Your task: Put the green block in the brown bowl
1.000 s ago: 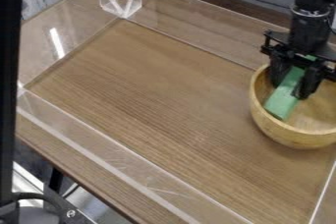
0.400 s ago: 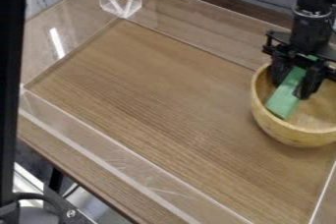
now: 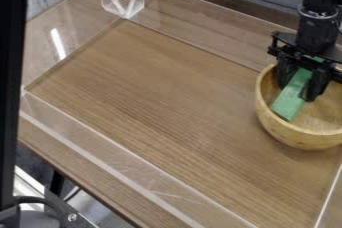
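The brown bowl (image 3: 283, 130), light tan wood, sits at the right edge of the table. My gripper (image 3: 302, 90) points straight down into it, black fingers (image 3: 322, 80) lowered below the rim. The green block (image 3: 290, 100) stands tilted between the fingers, its lower end down inside the bowl near the floor. The jaws sit against the block's upper part, shut on it. The block's top end is hidden behind the gripper body.
A clear acrylic wall (image 3: 80, 122) rings the wooden tabletop (image 3: 147, 82), with a folded clear piece (image 3: 120, 0) at the far corner. The bowl is close to the right wall. A dark post (image 3: 8, 92) stands at the left edge.
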